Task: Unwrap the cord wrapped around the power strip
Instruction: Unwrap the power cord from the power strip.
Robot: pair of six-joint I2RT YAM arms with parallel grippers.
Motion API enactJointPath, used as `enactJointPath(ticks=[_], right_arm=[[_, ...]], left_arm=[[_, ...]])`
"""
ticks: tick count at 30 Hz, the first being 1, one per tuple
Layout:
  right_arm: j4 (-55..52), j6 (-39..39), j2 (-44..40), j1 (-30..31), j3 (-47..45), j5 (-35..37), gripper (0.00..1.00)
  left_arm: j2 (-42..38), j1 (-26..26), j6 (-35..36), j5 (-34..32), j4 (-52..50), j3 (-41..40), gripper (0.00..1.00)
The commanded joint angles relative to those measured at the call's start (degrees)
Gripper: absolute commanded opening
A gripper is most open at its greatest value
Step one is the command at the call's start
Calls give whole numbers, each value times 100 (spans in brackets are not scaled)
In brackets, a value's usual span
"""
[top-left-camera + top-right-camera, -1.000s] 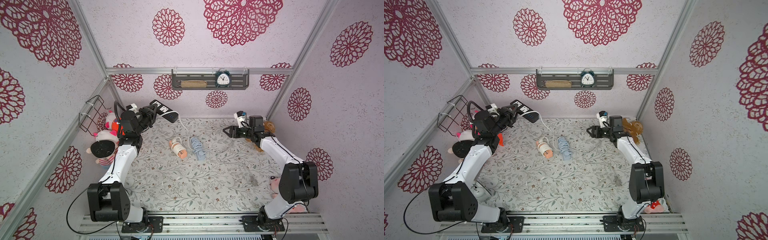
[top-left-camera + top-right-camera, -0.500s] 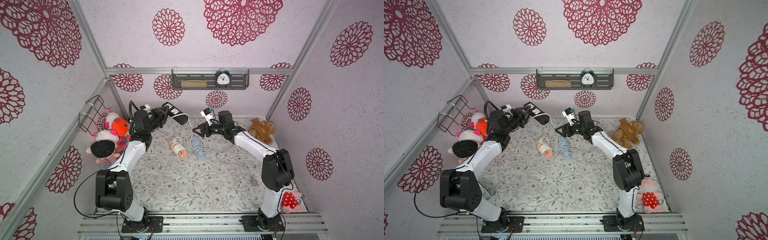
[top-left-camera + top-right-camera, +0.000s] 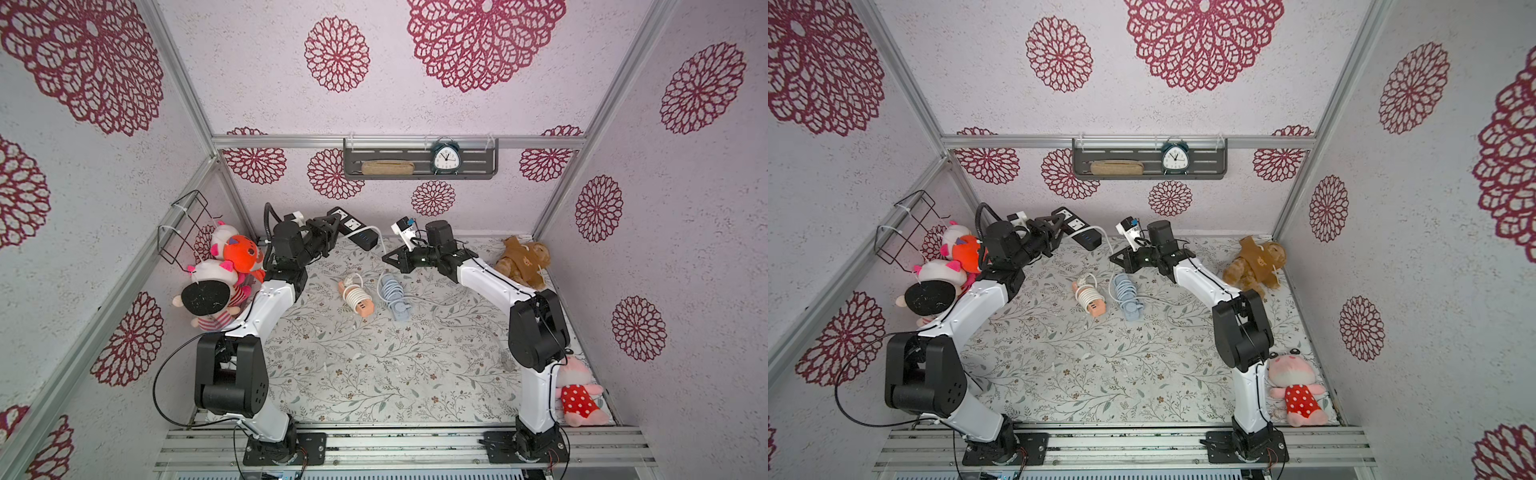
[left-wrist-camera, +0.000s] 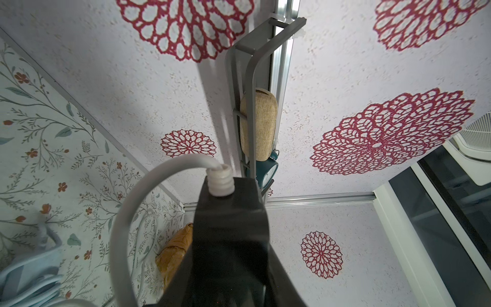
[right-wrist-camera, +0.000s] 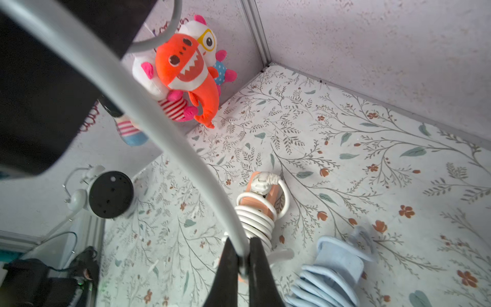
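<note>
Squarely between right fingers [image 5: 227,271], the power strip [image 3: 360,232]'s white cord [image 5: 159,127]

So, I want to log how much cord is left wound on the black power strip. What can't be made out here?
Black power strip, left wrist view: gripped end cut off by the frame edge.
Both top views: left jaws cover part of it, hiding any wraps there.
Cord, right wrist view: blurred close up, leaves the frame past the right jaws.

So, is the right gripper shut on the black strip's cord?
Shut. In the right wrist view the right gripper pinches the white cord tight, with no gap showing on either side of it.
</note>
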Motion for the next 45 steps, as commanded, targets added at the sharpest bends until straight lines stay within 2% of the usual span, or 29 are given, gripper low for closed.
enactJointPath(ticks=[1, 5, 9, 14, 18, 22, 31, 37, 42, 45], right_arm=[[-317, -297, -586, -60, 208, 164, 0], [-397, -454, -1057, -78, 53, 262, 0], [-139, -471, -1613, -10, -477, -45, 0], [-365, -876, -2027, 291, -1165, -294, 0], [-803, -1282, -1852, 461, -1494, 137, 0], [-840, -1415, -1551, 375, -1653, 675, 0], [-925, -989, -1156, -574, -1364, 915, 0], [-1057, -772, -1075, -1227, -1031, 898, 0], [-1304, -854, -948, -1652, -779, 1159, 0], [-1353, -895, -925, -1764, -793, 1168, 0]], left_arm=[[70, -39, 93, -112, 254, 21, 0], [104, -37, 316, -326, 89, -10, 0], [272, -69, 379, -550, 103, 91, 0], [706, -190, 111, -710, 541, 439, 0], [983, -280, -45, -632, 815, 953, 0], [974, -340, -64, -408, 852, 1303, 0], [457, 26, -698, 559, 1664, 592, 0], [377, 210, -511, 1782, 1699, 405, 0], [542, 212, -336, 2629, 1801, 144, 0], [600, 184, 93, 3047, 1343, 107, 0]])
